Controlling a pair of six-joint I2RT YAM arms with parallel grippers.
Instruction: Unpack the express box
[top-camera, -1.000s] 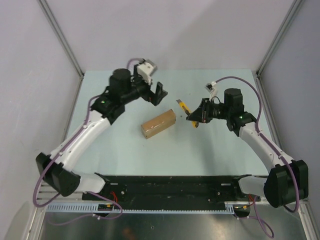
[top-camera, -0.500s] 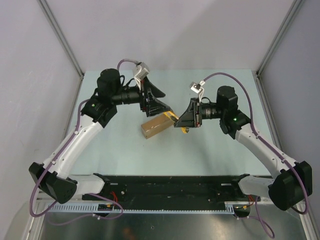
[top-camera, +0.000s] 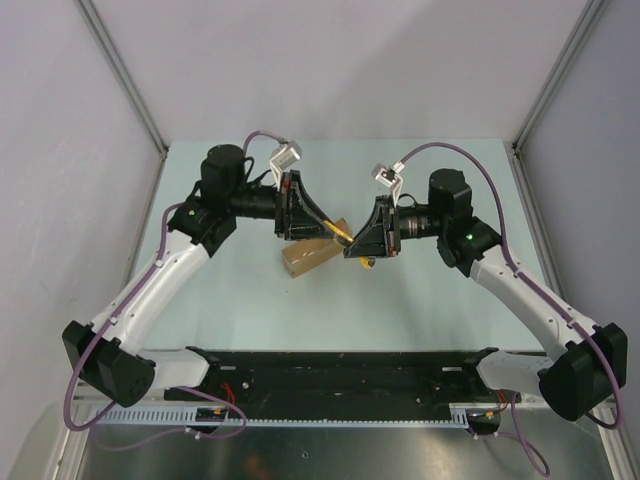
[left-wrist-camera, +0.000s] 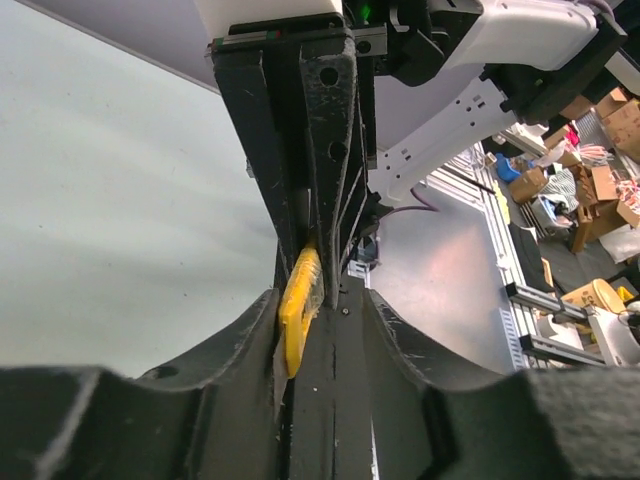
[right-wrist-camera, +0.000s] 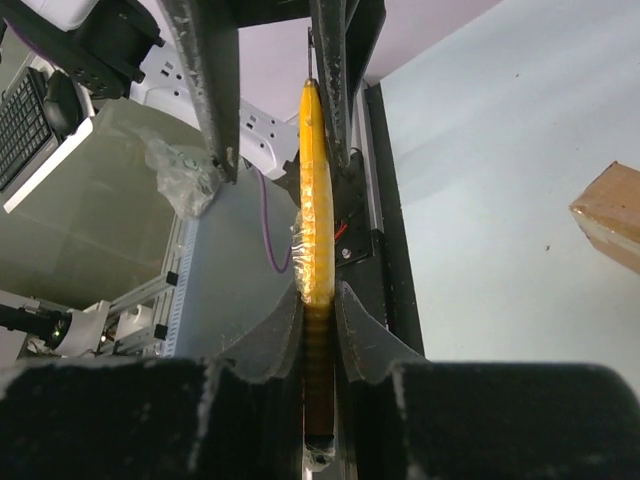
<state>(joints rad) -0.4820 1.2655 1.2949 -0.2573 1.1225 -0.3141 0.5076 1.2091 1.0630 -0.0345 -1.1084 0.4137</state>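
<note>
Two robot arms meet above the table (top-camera: 420, 300), readying a yellow utility knife (right-wrist-camera: 315, 200) to open the express box (top-camera: 308, 255).
The right claw (right-wrist-camera: 318, 300) pinches one end of the knife. The left claw (left-wrist-camera: 320, 300) straddles the other end with its jaws partly apart. The box lies on the table just below them. The left claw probably needs to pinch squarely next, without twisting the knife loose.

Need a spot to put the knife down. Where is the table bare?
Bare: the near strip between box and base rail; the far strip of table behind the arms. Crowded: the middle, where the left end effector and right end effector meet at the knife, just above the box's far end.
</note>
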